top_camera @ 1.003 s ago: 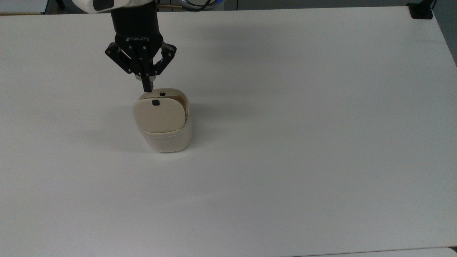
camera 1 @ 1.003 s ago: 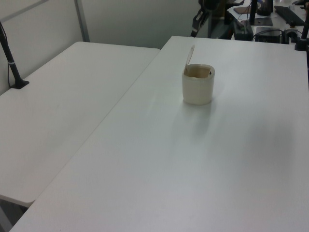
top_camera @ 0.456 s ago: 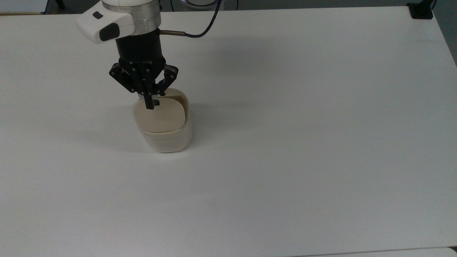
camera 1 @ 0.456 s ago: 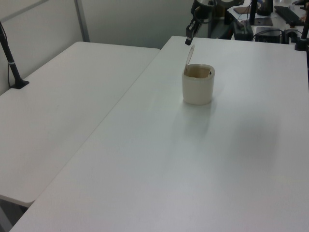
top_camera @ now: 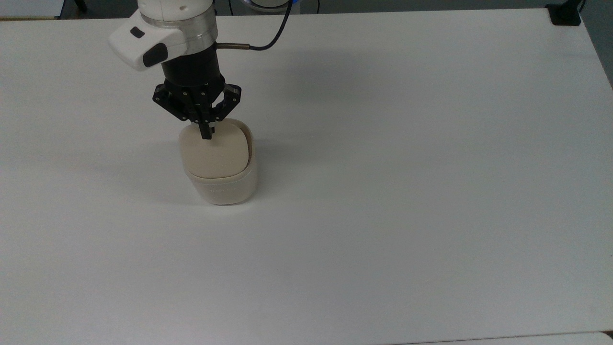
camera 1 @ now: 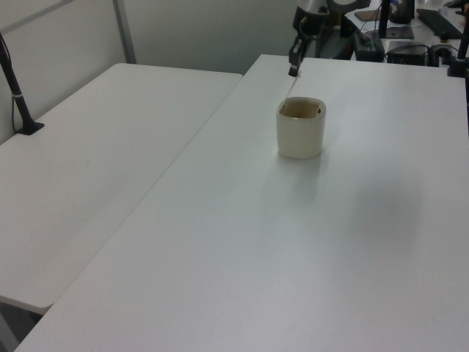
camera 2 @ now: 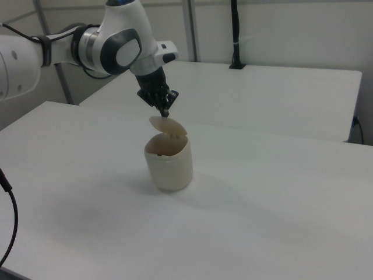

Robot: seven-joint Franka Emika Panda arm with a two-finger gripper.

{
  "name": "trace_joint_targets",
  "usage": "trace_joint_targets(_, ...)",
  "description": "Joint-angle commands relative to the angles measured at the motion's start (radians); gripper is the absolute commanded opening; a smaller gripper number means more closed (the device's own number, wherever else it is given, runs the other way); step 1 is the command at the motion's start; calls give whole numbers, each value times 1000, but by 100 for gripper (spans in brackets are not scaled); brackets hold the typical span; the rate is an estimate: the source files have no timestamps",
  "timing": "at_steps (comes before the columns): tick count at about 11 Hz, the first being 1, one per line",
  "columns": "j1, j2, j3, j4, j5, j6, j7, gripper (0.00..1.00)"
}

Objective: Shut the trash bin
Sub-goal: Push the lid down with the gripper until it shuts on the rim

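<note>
- Top view: the bin (top_camera: 221, 184) stands on the white table (top_camera: 407, 191), in the top view's left half and nearer the far edge than the near one.
- Its beige lid (top_camera: 215, 152) is tilted up; a thin strip of the bin's inside shows beside the lid on the top view's right.
- The gripper (top_camera: 206, 132) hangs over the far edge of the lid, pointing down, its two black fingers pressed together into one tip that touches the lid's upper part.
- The arm's white wrist (top_camera: 163, 33) sits above the bin toward the far edge of the table, with a dark cable (top_camera: 268, 33) running off behind it.

- Left view: the bin (camera 1: 300, 132) is on the far part of the table (camera 1: 293, 257), its mouth open and the brownish inside visible.
- The lid (camera 1: 289, 88) shows edge-on as a thin pale sliver rising steeply from the bin's rim on the left view's left.
- The gripper (camera 1: 293, 72) is right at the top of that sliver; I cannot tell the fingers' state here.
- A second white table (camera 1: 88, 169) adjoins on the left view's left of the bin.

- Right view: the bin (camera 2: 170, 166) stands in mid-table (camera 2: 262, 221), the lid (camera 2: 167, 126) raised at a slant above the rim, hinged on the far side.
- The gripper (camera 2: 165, 112) meets the lid's top edge from above, fingers together, nothing clamped between them.
- The arm (camera 2: 111, 46) reaches in from the right view's left of the bin.
</note>
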Motion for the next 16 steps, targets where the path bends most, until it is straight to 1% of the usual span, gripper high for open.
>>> trace_joint_targets(1,6,-11,-12,-22,3,-71,-63,0)
trace_joint_targets(3,12,-5,-11,-65,-2,-68,-80,0)
trace_joint_targets(8,14,10,-6,-119,-23,-57,-99,0)
trace_joint_targets(11,15,30,-6,-123,-36,-56,-97,0)
trace_joint_targets(16,17,32,-6,-129,-39,-56,-96,0)
